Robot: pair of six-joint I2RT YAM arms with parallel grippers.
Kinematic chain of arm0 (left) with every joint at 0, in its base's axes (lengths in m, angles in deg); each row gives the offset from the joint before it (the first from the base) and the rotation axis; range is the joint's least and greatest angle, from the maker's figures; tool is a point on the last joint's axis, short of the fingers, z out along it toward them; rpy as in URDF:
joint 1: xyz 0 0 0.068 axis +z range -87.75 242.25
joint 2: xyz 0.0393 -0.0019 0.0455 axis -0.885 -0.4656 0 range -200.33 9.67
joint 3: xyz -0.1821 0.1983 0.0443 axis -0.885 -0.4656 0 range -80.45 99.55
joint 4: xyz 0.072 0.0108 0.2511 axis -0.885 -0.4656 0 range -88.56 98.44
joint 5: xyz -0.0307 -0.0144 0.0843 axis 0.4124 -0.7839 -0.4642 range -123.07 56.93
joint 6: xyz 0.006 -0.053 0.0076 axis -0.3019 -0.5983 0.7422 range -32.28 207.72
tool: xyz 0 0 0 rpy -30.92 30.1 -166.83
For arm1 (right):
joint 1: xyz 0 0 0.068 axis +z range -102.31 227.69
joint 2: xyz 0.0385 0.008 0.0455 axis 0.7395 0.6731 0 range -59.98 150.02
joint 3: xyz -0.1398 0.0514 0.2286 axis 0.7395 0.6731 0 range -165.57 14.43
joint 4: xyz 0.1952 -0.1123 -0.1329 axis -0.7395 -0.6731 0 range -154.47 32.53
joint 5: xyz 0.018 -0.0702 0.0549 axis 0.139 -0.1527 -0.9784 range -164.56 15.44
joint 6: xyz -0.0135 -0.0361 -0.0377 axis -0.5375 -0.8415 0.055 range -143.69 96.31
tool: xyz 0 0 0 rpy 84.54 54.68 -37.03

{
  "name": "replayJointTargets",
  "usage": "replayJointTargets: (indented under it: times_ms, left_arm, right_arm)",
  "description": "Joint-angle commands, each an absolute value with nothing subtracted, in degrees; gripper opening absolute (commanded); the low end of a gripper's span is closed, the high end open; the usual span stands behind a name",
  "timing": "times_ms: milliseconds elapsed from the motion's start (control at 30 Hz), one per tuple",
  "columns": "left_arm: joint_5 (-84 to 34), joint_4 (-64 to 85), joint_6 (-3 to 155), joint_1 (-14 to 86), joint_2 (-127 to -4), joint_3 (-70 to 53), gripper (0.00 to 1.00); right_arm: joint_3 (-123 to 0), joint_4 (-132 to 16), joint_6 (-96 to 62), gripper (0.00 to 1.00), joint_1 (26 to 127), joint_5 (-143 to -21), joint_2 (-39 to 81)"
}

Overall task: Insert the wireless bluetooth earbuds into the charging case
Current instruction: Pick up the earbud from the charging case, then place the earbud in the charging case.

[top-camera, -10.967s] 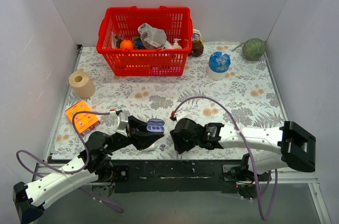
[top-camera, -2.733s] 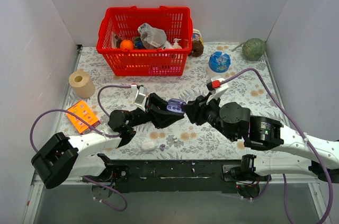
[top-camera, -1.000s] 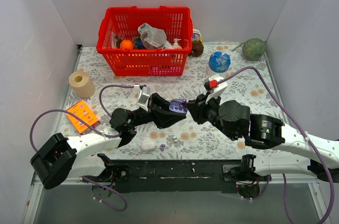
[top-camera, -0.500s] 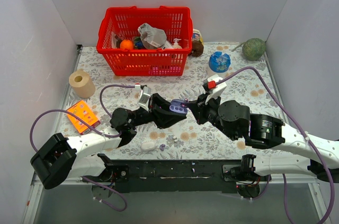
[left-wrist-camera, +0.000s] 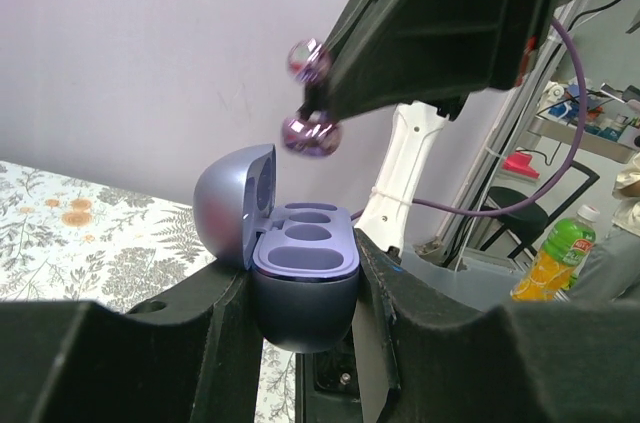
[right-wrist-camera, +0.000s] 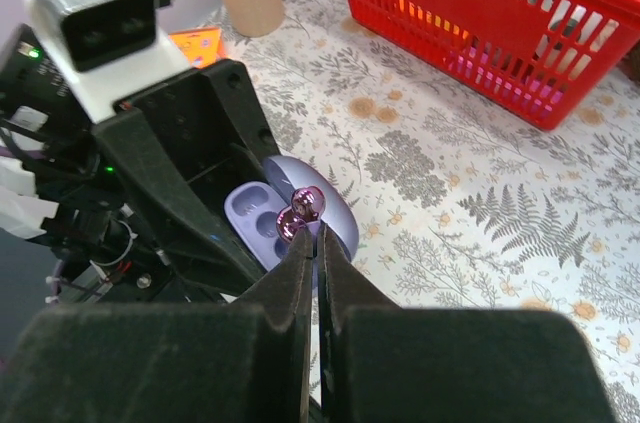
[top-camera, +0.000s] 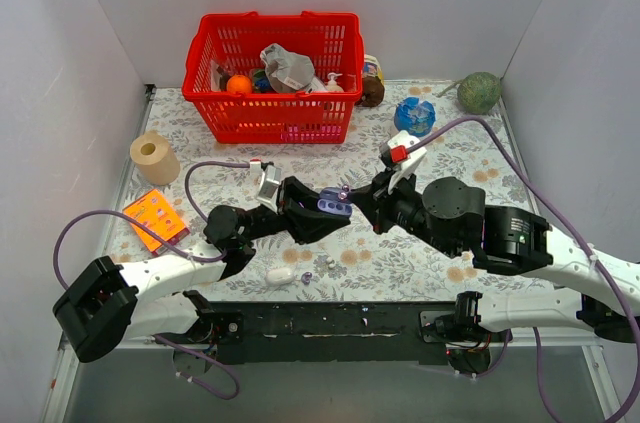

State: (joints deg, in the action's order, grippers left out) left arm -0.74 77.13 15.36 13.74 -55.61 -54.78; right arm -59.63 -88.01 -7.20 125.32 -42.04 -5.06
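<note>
1. Right claw (right-wrist-camera: pixel 319 235) has pinched shut over the last second, and the arm behind it has swung a bit away from the case (left-wrist-camera: pixel 304 263). Compared with the earliest frame, the right claw is way higher up now, the left claw and the case only a bit.
2. Right claw is clenched on the buds (left-wrist-camera: pixel 310 133). They sit right at its tip, just above the case and not touching it.
3. Left claw (top-camera: pixel 322 211) is clamped on the sides of the case and holds it upright in the air. The lid (left-wrist-camera: pixel 236 205) is flipped back.
4. Progress: all 4 sockets (left-wrist-camera: pixel 308 234) are bare, so nothing's seated yet. I'd say we're at the lining-up stage of the 1st insert. What's left is lowering the buds into a socket and letting go, then fetching whatever's left.
5. Count:
   - 1 case with 4 sockets, 0 filled.
   - 2 shiny purple beads at the right tip. Can't tell if that's 1 bud or 2.
   - 1 purplish speck (top-camera: pixel 307 277) on the cloth below the case, maybe another bud, but it's too tiny to call.
   - 1 white lump (top-camera: pixel 280 274) next to that speck.
</note>
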Motion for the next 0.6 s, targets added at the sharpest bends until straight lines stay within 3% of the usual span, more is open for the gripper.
replayJointTargets:
  times_ms: [0,333,567]
  left_arm:
    - [-0.8,75.2,17.2,13.5,-53.8,-54.4,0.0]
    - [3.1,71.2,21.6,13.5,-50.8,-55.2,0.0]
    - [10.3,58.6,31.8,13.5,-43.7,-57.4,0.0]
  right_arm:
    - [-64.1,-88.5,-8.7,0.01,125.2,-44.8,-5.0]
    - [-77.6,-104.6,-14.6,0.01,125.2,-53.4,3.6]
    - [-90.8,-119.4,-19.1,0.01,125.5,-57.5,11.8]
